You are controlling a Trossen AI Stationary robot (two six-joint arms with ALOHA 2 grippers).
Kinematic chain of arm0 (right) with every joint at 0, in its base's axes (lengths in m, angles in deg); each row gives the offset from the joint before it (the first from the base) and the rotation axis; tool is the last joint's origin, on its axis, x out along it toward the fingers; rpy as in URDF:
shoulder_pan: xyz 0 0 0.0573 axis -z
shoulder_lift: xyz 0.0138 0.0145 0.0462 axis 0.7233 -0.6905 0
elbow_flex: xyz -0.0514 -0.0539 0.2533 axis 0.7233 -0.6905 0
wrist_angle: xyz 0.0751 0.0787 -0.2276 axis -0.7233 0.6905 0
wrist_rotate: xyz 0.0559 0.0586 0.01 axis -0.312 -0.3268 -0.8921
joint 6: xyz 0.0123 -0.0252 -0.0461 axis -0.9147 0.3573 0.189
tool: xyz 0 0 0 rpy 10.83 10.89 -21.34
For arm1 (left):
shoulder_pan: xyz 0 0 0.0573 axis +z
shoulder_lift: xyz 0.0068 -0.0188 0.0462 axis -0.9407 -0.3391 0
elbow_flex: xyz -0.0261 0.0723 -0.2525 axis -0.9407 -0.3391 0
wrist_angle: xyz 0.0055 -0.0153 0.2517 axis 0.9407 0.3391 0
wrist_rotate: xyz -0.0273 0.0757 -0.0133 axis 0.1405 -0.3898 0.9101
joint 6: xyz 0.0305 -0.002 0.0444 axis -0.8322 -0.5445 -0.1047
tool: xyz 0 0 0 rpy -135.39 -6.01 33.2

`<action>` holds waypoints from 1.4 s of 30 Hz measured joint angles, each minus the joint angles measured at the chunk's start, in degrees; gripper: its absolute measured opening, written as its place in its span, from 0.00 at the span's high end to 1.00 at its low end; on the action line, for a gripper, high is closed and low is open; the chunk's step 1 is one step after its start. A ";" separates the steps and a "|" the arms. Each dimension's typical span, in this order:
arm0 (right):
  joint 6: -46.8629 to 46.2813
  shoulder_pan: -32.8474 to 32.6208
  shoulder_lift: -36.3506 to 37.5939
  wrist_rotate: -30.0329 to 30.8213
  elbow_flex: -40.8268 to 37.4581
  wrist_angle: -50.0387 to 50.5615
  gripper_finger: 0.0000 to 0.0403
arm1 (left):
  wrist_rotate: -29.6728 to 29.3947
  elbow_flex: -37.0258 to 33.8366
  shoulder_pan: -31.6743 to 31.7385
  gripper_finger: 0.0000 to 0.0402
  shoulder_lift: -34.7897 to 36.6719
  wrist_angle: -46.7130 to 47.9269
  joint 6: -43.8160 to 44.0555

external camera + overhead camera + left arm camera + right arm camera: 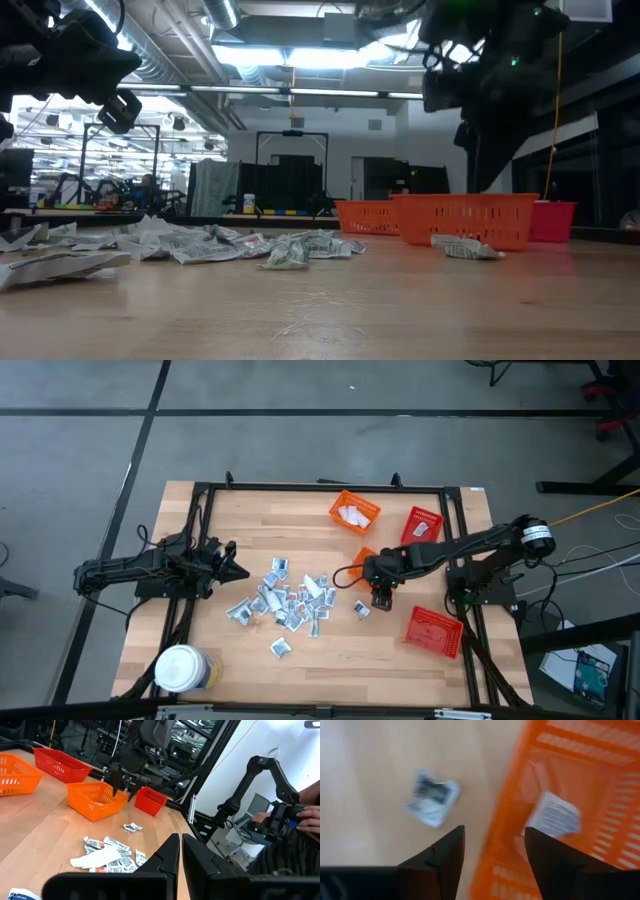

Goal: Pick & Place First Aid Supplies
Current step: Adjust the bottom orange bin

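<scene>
Right tool [492, 850] fingers apart over orange basket [580, 795] rim, one sachet [554, 815] inside, another [431, 797] beside on bench [365, 780]; left tool [232, 566] together, well away.

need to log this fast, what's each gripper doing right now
left gripper: shut, holding nothing, off to the left of the sachet pile.
right gripper: open, empty, over the edge of an orange basket.

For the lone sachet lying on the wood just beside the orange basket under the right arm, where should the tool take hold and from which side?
Come straight down from above. The lone sachet lies flat and slightly crumpled on the table, apart from the orange basket, so pinch across its raised, folded middle. The right tool, open, already hangs just beside it, over the basket's rim. Keep the fingers clear of the basket wall.
</scene>
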 joint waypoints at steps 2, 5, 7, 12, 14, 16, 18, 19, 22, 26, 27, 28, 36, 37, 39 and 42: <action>-1.10 0.02 -1.25 2.24 -0.02 0.47 0.49 | 0.00 0.00 0.00 0.96 0.00 -0.02 0.00; -1.56 0.01 -2.56 3.34 -0.02 0.39 0.50 | 0.00 0.00 -0.01 0.96 0.00 -0.02 0.00; -1.93 0.00 -3.08 2.34 -0.02 0.24 0.54 | -0.02 0.00 0.00 0.96 0.00 0.00 0.00; -3.35 0.00 -4.01 0.29 -0.02 -0.29 0.80 | 0.00 0.00 -0.01 0.96 0.00 0.00 0.00; -3.05 0.00 -4.03 0.37 -0.02 -0.56 0.93 | -0.01 0.00 0.00 0.96 0.00 0.00 0.00; -2.90 0.03 -3.77 -0.05 0.14 -1.08 0.96 | 0.00 0.00 -0.02 0.96 0.00 -0.02 0.00; -2.52 0.70 -3.68 -3.52 1.39 -0.91 0.96 | 0.00 -0.01 0.00 0.96 0.00 -0.01 0.00; -1.88 1.19 -3.40 -6.64 2.29 -1.25 0.97 | 0.00 -0.02 0.00 0.96 0.00 0.00 0.00; -0.20 2.96 -2.15 -17.00 5.31 -3.53 0.97 | 0.00 -0.01 -0.02 0.96 0.00 -0.01 0.00; 0.15 4.84 -0.36 -16.76 10.11 -3.26 0.97 | 0.00 -0.02 0.00 0.96 0.00 -0.01 0.00; 0.74 5.20 -0.18 -14.57 11.28 -2.10 0.97 | -0.02 0.00 0.00 0.96 0.00 0.00 0.00; 1.74 5.54 -0.16 -13.15 12.24 -0.37 0.97 | 0.00 -0.01 0.00 0.96 0.00 -0.01 0.00; 6.01 5.52 -1.08 -8.50 13.20 6.44 0.97 | -0.02 0.00 -0.01 0.96 0.00 -0.01 0.00; 6.80 5.47 -1.24 -7.78 13.36 7.12 0.97 | 0.00 -0.02 -0.01 0.96 0.00 -0.01 0.00; 7.55 4.93 -1.45 -4.60 17.02 12.11 0.97 | 0.00 -0.01 -0.02 0.96 0.00 -0.01 0.00; 10.94 1.04 -0.91 7.25 27.36 19.05 0.97 | 0.00 0.00 0.00 0.96 0.00 -0.01 0.00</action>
